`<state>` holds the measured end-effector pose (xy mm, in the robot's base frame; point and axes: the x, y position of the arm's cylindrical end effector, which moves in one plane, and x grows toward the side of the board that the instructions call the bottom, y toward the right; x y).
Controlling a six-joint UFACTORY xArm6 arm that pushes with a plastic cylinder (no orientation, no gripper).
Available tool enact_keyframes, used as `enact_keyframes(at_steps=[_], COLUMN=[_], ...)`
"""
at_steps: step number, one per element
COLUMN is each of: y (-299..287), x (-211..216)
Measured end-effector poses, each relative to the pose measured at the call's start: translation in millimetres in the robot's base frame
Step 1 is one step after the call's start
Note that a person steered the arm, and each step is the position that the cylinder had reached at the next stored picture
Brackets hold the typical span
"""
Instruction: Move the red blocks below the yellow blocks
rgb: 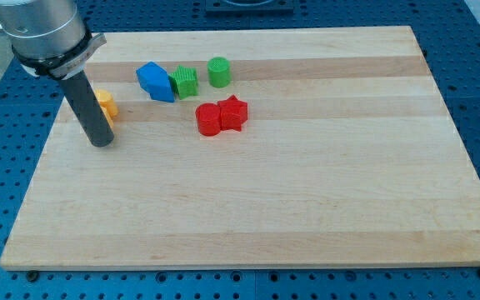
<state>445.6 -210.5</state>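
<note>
Two red blocks touch each other near the board's middle top: a round red block (209, 119) on the left and a red star-shaped block (234, 112) on the right. Two yellow blocks lie at the view's left, partly hidden behind the rod. My tip (101, 142) rests on the board just below and left of the yellow blocks, far to the left of the red blocks. Two yellow blocks can be made out.
A blue block (155, 81), a green ridged block (187, 81) and a green cylinder (218, 72) stand in a row near the top, above the red blocks. The wooden board (307, 200) lies on a blue perforated table.
</note>
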Motion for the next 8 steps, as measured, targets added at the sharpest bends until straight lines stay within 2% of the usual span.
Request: enact_keyframes(at_steps=[1,2,3,4,5,8], y=[48,134,223,259,247,107], x=[19,27,2,-41,-52,-52])
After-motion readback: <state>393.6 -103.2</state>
